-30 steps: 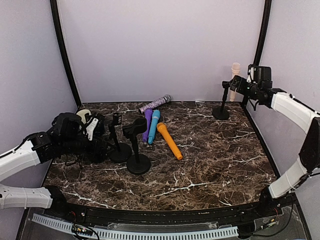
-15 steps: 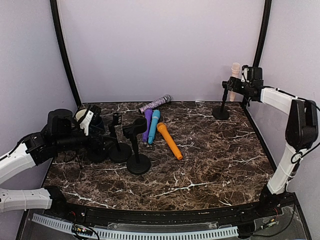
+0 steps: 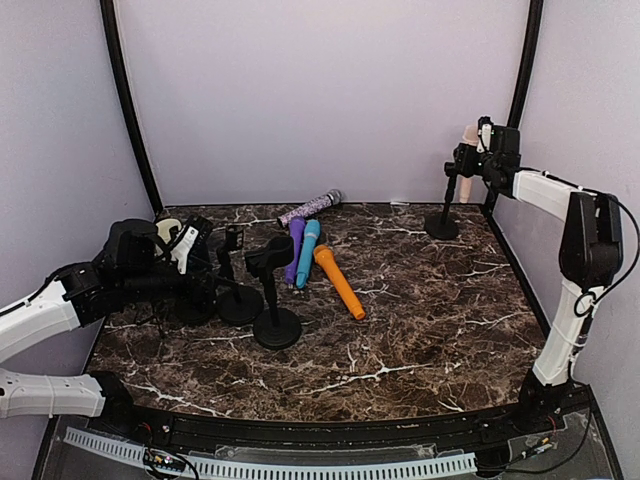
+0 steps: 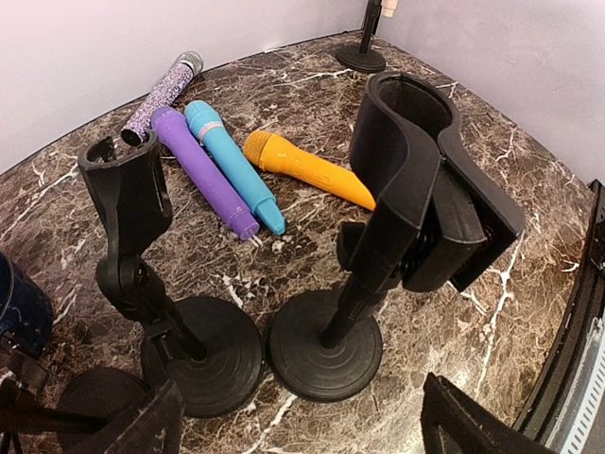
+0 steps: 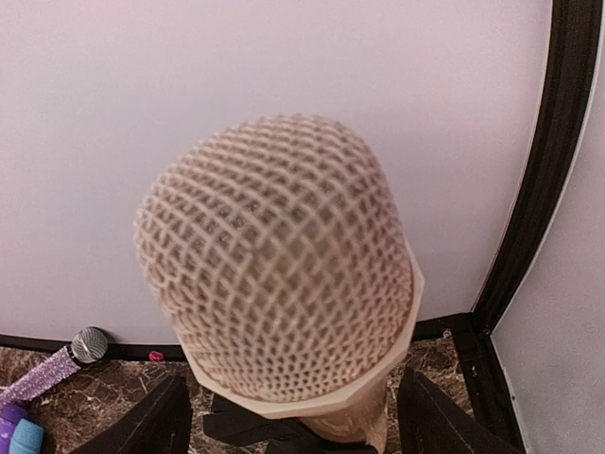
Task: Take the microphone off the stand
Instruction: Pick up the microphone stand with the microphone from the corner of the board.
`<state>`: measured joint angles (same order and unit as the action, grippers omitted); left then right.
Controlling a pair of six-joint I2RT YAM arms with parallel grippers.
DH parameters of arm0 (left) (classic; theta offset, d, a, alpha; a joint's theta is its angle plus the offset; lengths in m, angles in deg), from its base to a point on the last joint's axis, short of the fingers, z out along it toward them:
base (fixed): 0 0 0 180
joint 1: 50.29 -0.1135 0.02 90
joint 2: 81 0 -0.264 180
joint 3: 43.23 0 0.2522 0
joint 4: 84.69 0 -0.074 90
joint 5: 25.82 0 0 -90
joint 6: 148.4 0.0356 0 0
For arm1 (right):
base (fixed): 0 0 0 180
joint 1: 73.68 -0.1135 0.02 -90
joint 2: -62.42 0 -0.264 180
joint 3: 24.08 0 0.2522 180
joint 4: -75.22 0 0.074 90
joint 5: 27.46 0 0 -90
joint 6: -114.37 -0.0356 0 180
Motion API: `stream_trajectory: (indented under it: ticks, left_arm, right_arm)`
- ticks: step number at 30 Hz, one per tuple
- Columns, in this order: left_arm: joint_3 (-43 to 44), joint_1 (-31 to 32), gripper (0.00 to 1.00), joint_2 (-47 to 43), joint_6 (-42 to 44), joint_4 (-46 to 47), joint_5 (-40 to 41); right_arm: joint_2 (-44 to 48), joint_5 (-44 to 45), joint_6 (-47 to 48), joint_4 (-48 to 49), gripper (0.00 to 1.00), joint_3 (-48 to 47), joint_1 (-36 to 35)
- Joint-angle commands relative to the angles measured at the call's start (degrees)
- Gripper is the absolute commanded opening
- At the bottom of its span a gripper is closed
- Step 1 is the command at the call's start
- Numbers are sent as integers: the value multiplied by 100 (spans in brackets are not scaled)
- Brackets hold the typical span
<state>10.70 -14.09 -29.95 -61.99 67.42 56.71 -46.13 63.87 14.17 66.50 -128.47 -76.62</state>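
The microphone (image 5: 274, 274) is sitting in its stand (image 3: 441, 227), its mesh head between the right jaws, which are gaping unclenched. Gripping that rounded mesh is risking a slip, or tipping the stand below; the left jaws are hanging spread, empty.

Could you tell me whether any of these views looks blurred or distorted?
Right wrist: the beige mic fills the frame at close range, and its mesh looks slightly soft. Left wrist: sharp but wide-angle, so the table edge bows at the right. Top external: evenly lit and sharp, with no hard shadows.
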Motion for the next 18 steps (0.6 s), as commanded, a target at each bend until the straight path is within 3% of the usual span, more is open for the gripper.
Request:
stream_trajectory:
  ticks: [1,5,9,18]
  left_arm:
    - [17,-39,89,28,87,44,-7]
    - [26,-44,89,61,88,42,-44]
    - [18,-43,89,82,88,55,-80]
    - [27,-44,89,90,89,36,-76]
  right_arm:
    - [-50,124,231,506,70,-112,22]
    - [-92,140,387,576,55,-175,24]
    - [-202,45,638,469,51,-399,19]
    - [76,6,725,526,20,-286,24]
